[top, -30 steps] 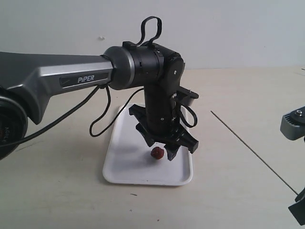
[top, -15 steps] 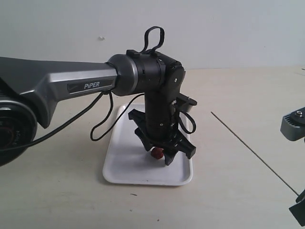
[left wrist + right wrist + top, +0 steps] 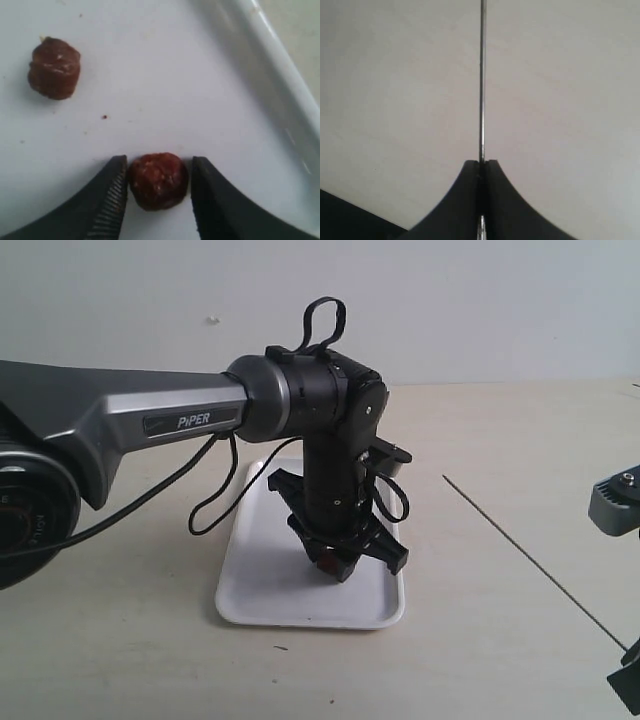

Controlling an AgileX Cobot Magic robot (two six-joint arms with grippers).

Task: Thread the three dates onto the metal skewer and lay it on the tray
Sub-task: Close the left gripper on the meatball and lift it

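The white tray (image 3: pixel 250 590) lies mid-table. My left gripper (image 3: pixel 340 565) points down onto its right half. In the left wrist view one dark red-brown date (image 3: pixel 158 181) sits on the tray (image 3: pixel 280 65) between the left gripper's (image 3: pixel 158 161) jaws. One finger touches it and a thin gap shows at the other. A second date (image 3: pixel 54 68) lies apart on the tray. In the exterior view only a red speck of the date (image 3: pixel 325 562) shows between the fingers. My right gripper (image 3: pixel 481 162), at the right edge (image 3: pixel 628 675), is shut on the metal skewer (image 3: pixel 482 75), which slants over the table (image 3: pixel 520 550).
The left arm's grey link (image 3: pixel 120 415) and its black cable (image 3: pixel 215 490) hang over the table's left half and the tray's far end. A grey part of the right arm (image 3: pixel 615 500) shows at the right edge. Bare tabletop (image 3: pixel 480 640) lies between tray and skewer.
My left gripper has come down and shifted slightly left over the date, and its jaws have narrowed around it. The right gripper and the skewer have not moved.
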